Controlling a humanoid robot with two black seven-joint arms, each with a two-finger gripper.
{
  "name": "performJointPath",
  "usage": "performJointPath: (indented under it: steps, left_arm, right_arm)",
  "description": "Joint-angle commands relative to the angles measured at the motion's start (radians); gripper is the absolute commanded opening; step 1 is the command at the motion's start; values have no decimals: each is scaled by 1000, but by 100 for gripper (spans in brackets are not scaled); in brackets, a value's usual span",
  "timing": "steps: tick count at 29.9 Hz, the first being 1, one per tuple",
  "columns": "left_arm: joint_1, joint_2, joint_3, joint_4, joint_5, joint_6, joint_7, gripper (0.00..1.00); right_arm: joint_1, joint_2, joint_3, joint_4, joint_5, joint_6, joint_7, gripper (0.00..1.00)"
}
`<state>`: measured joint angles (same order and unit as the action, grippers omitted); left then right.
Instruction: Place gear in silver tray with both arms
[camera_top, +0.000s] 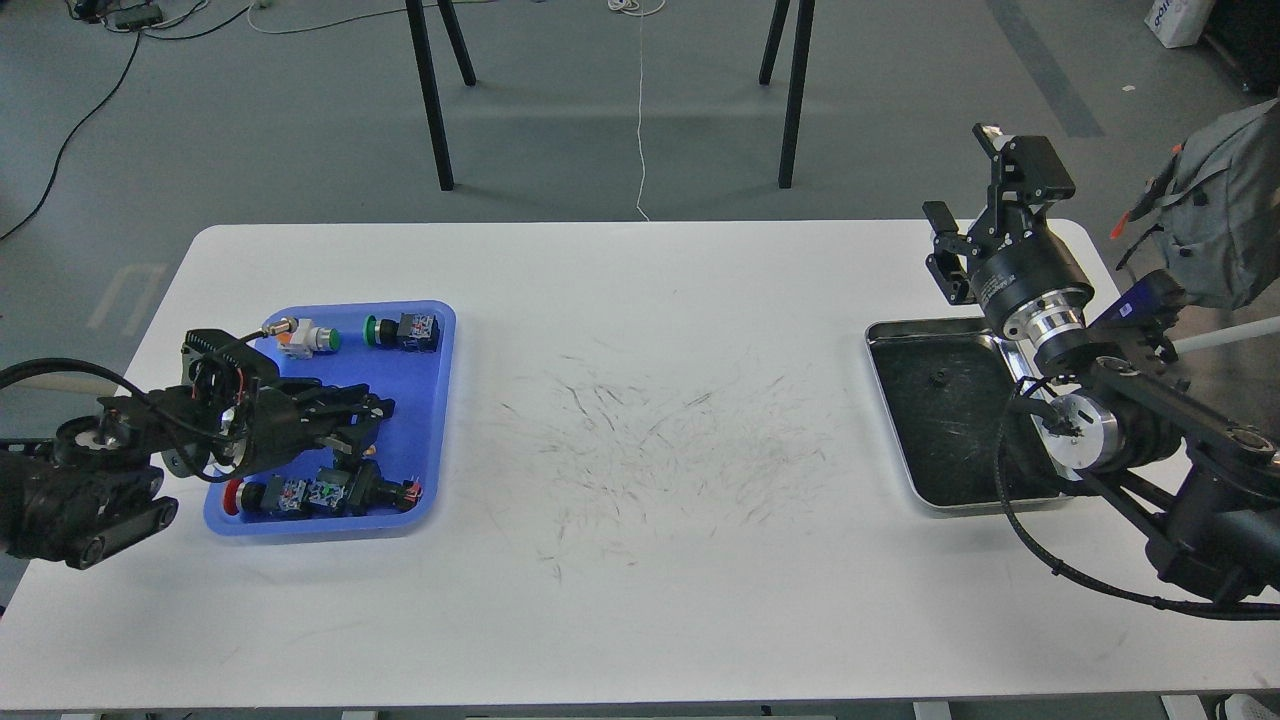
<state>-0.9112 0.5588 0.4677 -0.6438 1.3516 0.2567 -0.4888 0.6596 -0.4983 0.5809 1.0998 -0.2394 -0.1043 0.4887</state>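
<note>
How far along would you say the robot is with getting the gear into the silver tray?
Early on. The silver tray holds only a tiny dark speck that cannot be identified. The parts all appear to sit in the blue tray on the left. In hand: the left end effector reaches over that tray's parts; a grip cannot be confirmed. The right end effector waits raised beyond the silver tray. Picking, carrying across and placing remain.

Little legible. White print runs round the black barrel of the right arm's wrist (1022, 276), just behind the silver tray (890, 400); too small to read. Far beyond the tray, at the top right corner, a white bag (1178, 20) carries blue letters, cut off by the edge, not readable.
</note>
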Motion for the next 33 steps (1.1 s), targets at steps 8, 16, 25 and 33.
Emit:
performJointPath:
  steps: [8, 16, 25, 33]
  left_arm:
    - [-2, 0, -4, 19, -3, 1, 0, 23]
    - [-2, 1, -11, 19, -3, 1, 0, 17]
    - [-26, 24, -26, 1, -35, 12, 0, 14]
    - [-167, 95, -52, -184, -49, 13, 0, 9]
  right_arm:
    - [2, 1, -15, -1, 0, 0, 0, 95]
    - [2, 0, -16, -1, 0, -2, 0, 95]
    - [3, 0, -16, -1, 0, -2, 0, 95]
    - [11, 0, -15, -1, 0, -2, 0, 95]
